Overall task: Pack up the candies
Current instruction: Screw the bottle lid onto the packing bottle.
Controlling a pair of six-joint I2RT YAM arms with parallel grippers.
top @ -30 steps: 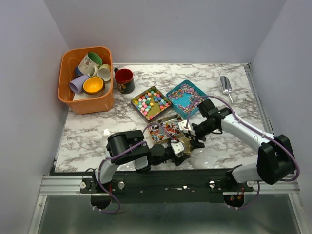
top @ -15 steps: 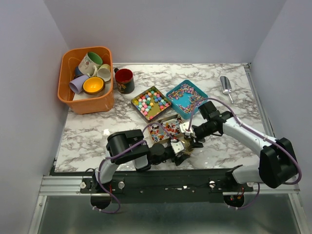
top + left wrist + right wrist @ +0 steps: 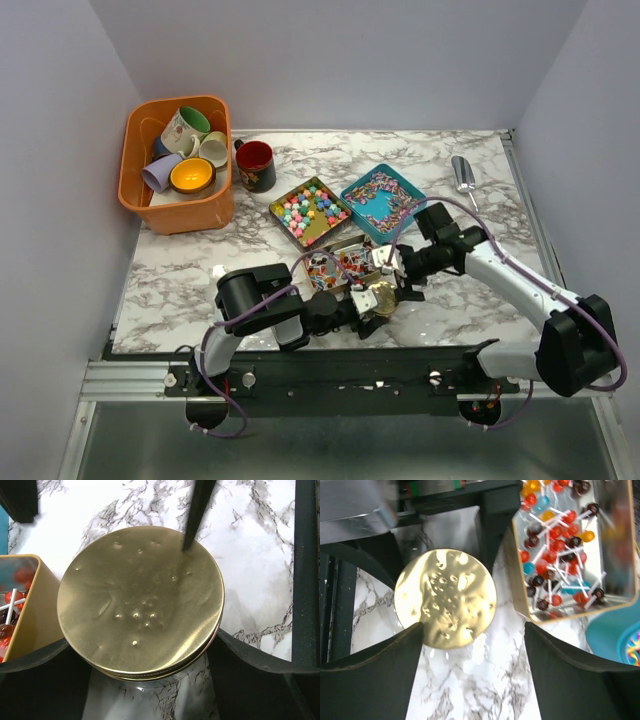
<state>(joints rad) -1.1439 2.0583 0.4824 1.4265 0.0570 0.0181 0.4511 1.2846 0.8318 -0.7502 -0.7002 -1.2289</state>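
Nearest you, your left gripper [image 3: 142, 635] is spread wide and pressed against both sides of the gold-lidded jar [image 3: 140, 600], which stands on the tabletop [image 3: 260, 540]. Your right gripper [image 3: 474, 630] hangs over the same lid, jaws wide apart and holding nothing, with one fingertip at the lid's edge.

Just beside the jar lies the lollipop tin [image 3: 338, 265]. Beyond it are the candies [image 3: 310, 210]: tiny bright stars in a square tin [image 3: 336, 228], and mixed wrapped pieces in the teal tin [image 3: 352, 192] next to it.

Expect the stars to be light, hard and slow to roll. Pinching them one at a time will likely squirt them away. The scoop [image 3: 462, 174] at the far right, taken by its handle, looks the surer tool. The wrapped pieces should tolerate a pinch, and lollipops are best lifted by their sticks.

Farthest back stand a red mug [image 3: 255, 165] and an orange basket [image 3: 135, 195] of mugs [image 3: 185, 128]. You can read no brand, label or writing anywhere.
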